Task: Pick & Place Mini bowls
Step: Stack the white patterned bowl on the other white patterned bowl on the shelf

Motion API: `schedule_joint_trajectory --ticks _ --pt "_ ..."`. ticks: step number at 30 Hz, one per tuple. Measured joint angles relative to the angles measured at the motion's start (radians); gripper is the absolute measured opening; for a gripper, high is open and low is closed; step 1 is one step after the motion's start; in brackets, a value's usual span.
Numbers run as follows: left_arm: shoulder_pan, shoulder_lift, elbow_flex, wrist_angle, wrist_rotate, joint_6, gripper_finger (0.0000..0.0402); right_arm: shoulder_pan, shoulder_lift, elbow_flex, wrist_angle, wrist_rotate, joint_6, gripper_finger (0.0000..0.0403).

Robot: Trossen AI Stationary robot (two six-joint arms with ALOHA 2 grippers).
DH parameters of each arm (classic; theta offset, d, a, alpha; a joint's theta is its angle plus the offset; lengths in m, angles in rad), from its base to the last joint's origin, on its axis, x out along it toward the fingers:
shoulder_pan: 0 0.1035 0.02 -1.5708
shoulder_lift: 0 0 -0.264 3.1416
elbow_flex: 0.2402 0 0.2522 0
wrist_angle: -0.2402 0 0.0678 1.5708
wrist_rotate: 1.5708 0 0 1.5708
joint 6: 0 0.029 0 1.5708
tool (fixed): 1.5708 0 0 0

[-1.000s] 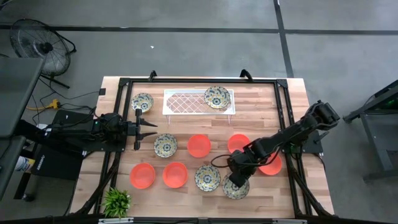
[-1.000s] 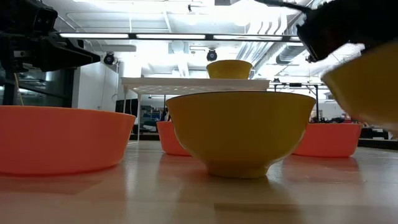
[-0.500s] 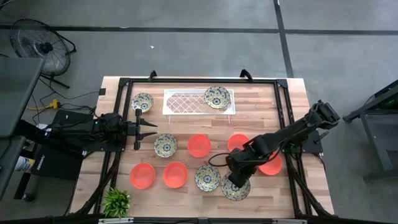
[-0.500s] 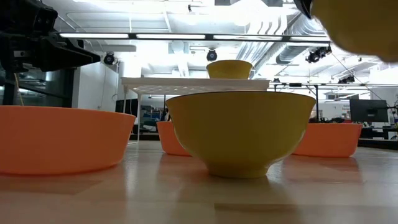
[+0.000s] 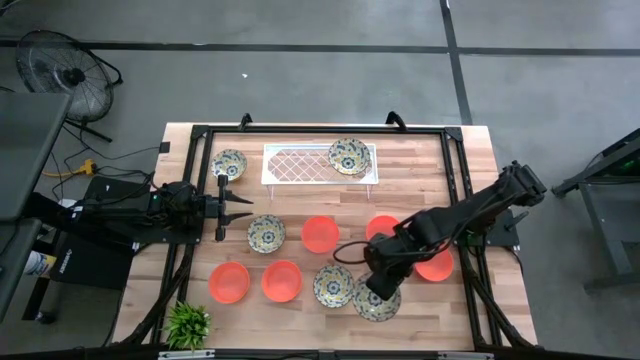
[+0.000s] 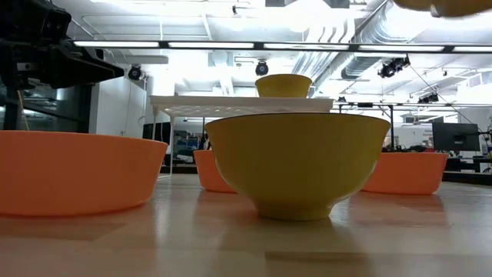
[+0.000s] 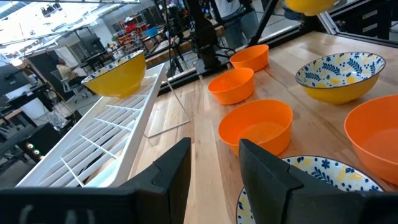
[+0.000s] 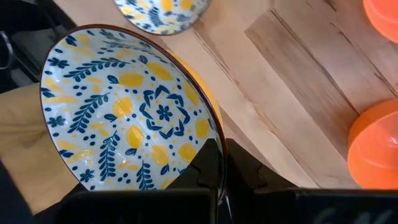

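Above the wooden tabletop (image 5: 300,320), right pincer (image 8: 219,167) clamps the floral cream bowl's (image 8: 127,115) rim; that thin edge-grip could slip. Left pincer (image 7: 214,163) waits, parted.

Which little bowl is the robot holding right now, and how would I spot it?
Start at the wooden table and find the right arm reaching toward its front edge. The right gripper pinches the rim of a patterned bowl there. Unlike its flowery neighbour standing on the table beside it, this one hangs lifted in the fingers.
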Motion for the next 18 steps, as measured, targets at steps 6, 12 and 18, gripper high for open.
schedule_joint_trajectory --ticks 6,12,18 --pt "0.0 0.0 0.0 0.0 0.0 0.0 0.0131 -0.018 0.0 0.054 -0.048 0.004 -0.015 0.0" --pt "0.0 0.0 0.0 0.0 0.0 0.0 0.0131 -0.041 0.0 0.105 -0.068 0.012 -0.04 0.0" --pt "0.0 0.0 0.0 0.0 0.0 0.0 0.0131 -0.066 0.0 0.151 -0.085 0.018 -0.064 0.0"
